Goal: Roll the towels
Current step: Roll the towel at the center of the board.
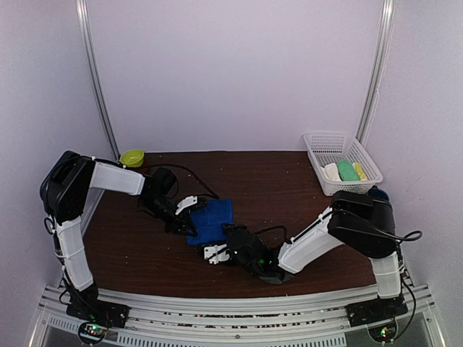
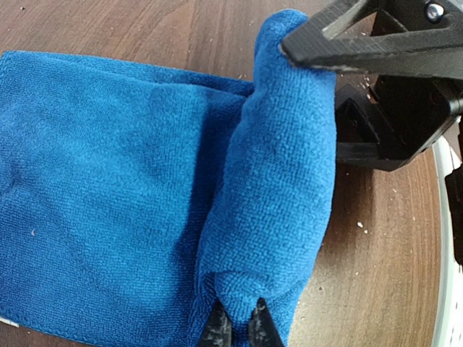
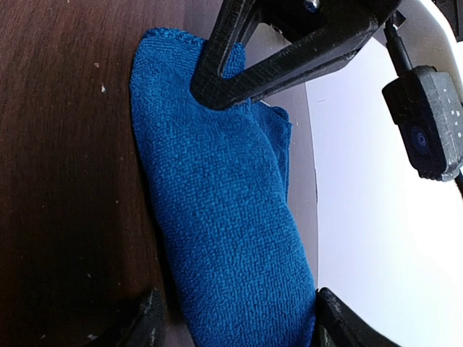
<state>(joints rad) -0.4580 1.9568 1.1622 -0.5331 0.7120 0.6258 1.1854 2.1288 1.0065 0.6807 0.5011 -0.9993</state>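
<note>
Holding the blue towel point(image 1: 215, 215) half rolled near the middle of the brown table point(image 1: 289, 181), with the flat part spreading away from the roll toward the far side. Pinching one end of the roll with the left gripper point(image 2: 239, 331), on narrow fingers closing over a fold of cloth. Straddling the other end with the right gripper point(image 3: 242, 322), on fingers spread wide along both flanks of the roll. Crowding in from both ends, leaving only the roll's length between the two sets of black fingers. Sitting well apart from the white mesh basket point(image 1: 318, 135) at the far right corner, with three items point(image 1: 347, 170) inside, white, green and yellow, and from the small yellow-green bowl point(image 1: 132, 157) at the far left corner. Trailing a black cable point(image 1: 189, 176) across the wood just behind the left wrist. Leaving bare wood beyond the towel up to the far edge and out to both sides. Working closer to the near edge and its metal rail point(image 1: 253, 298).
</note>
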